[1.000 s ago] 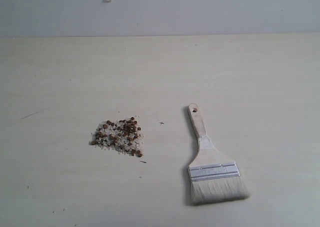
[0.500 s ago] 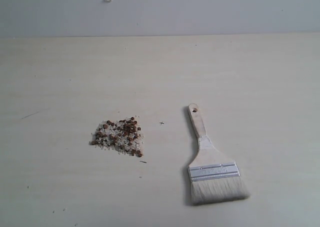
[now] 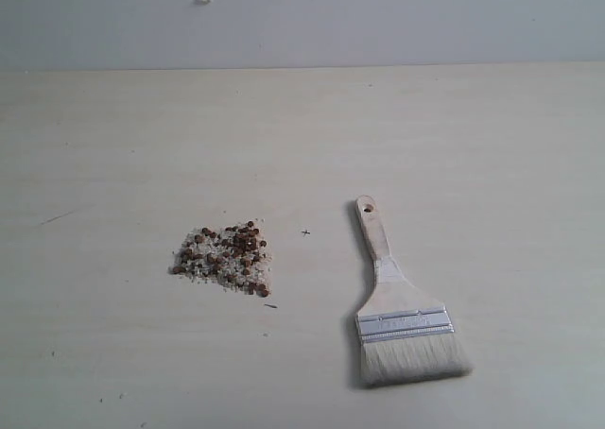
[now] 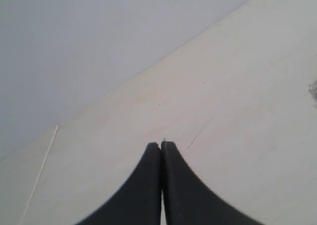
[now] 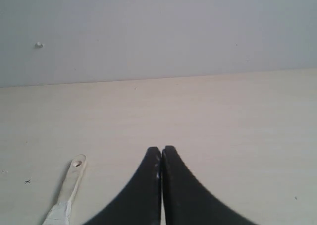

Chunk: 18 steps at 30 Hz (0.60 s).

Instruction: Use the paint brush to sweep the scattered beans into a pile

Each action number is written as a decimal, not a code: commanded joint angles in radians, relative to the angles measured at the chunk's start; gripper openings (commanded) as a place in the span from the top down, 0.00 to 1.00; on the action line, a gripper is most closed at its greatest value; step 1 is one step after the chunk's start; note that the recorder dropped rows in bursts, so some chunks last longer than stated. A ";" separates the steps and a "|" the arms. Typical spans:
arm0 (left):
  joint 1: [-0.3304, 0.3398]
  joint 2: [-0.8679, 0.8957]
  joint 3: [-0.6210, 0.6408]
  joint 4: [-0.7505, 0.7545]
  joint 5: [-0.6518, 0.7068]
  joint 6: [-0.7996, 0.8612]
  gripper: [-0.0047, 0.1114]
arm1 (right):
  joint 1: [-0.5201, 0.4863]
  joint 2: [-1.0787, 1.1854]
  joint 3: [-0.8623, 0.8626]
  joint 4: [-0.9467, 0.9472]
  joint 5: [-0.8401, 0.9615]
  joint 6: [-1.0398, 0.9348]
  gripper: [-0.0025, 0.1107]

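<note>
Pale wood table (image 3: 473,145) runs back to a plain grey wall (image 3: 378,23) in the exterior view, and no arm shows there. The beans (image 3: 225,257) lie left of centre in one compact patch mixed with white crumbs (image 3: 192,274), with only a few strays at its near-right edge. By that, the gathering looks largely done, and at most a little tidying is left. The paint brush (image 3: 397,306) lies flat and unheld, well apart to the right of the patch. Its long axis runs front to back, with the holed handle end pointing away toward the wall and the bristles fanned toward the near edge, angled slightly right.

From the left wrist, the left gripper (image 4: 162,144) hangs over bare table with its jaws pressed together on nothing.

From the right wrist, the right gripper (image 5: 162,148) is likewise closed and empty. The brush's handle end lies on the table off to one side of it, untouched.
</note>
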 commanded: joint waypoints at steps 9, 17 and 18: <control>0.001 -0.006 -0.002 0.001 0.035 -0.390 0.96 | -0.002 -0.005 0.004 0.001 -0.001 0.001 0.98; 0.001 -0.006 -0.002 0.001 0.035 -0.390 0.96 | -0.002 -0.005 0.004 0.001 -0.001 0.000 0.98; 0.001 -0.006 -0.002 0.001 0.035 -0.390 0.96 | -0.002 -0.005 0.004 0.001 -0.001 0.000 0.98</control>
